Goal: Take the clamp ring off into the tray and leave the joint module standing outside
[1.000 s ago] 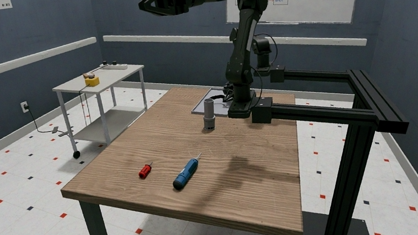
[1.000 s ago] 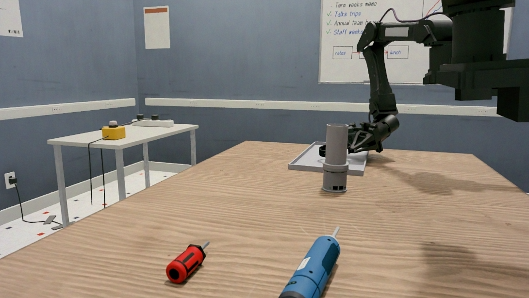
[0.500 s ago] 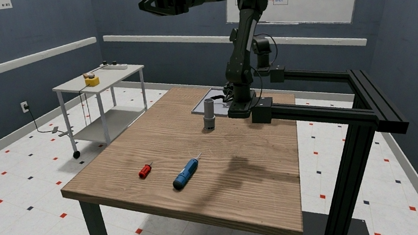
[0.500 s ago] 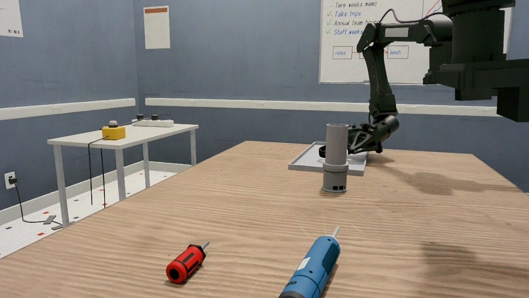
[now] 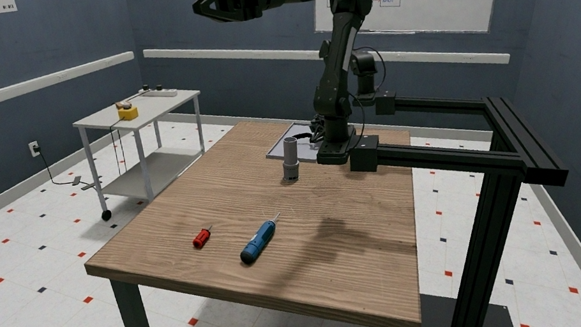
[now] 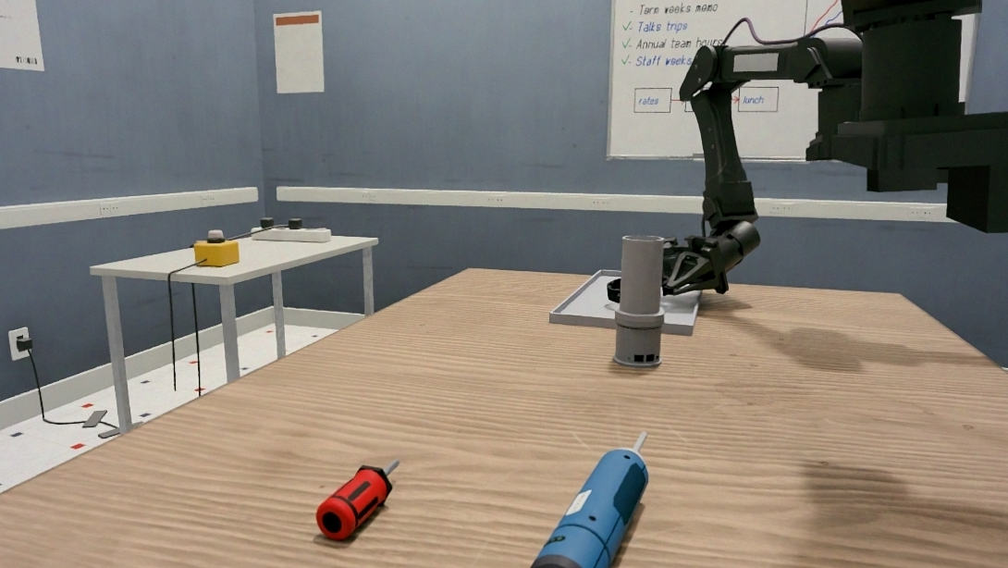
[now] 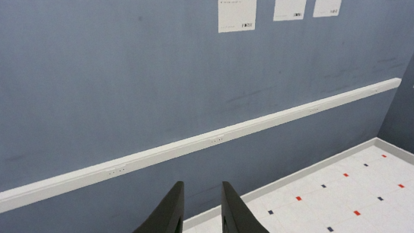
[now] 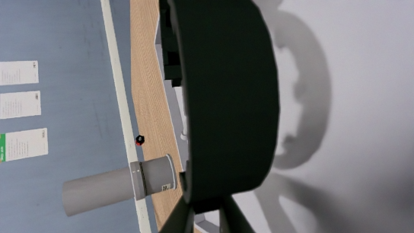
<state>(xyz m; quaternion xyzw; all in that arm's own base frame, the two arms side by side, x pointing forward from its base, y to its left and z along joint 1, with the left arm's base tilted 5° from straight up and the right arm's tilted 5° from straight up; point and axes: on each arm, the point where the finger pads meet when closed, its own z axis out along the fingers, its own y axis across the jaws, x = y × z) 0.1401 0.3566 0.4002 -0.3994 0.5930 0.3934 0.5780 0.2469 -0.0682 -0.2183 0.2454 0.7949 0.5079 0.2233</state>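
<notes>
Black and slightly parted, the left jaws hang empty in the air; beyond them the grey cylindrical joint module (image 5: 290, 172) (image 6: 638, 344) (image 8: 159, 175) stands upright on the wooden table (image 5: 238, 197) (image 6: 423, 395), its grey link tube (image 5: 289, 150) (image 6: 642, 275) (image 8: 97, 192) in place. Farther off, the right jaws grasp the removed black clamp ring (image 5: 300, 136) (image 6: 613, 290) (image 8: 232, 99) over the shallow grey tray (image 5: 283, 158) (image 6: 585, 321) (image 8: 361, 95), leaving only lowering and release, I judge.

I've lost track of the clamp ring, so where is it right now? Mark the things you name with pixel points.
In the exterior view, the black clamp ring (image 6: 613, 289) (image 8: 232, 95) shows just left of the upright grey tube, partly hidden behind it, over the tray (image 6: 578, 321), in the right gripper (image 6: 666, 289) (image 8: 206, 196).
</notes>
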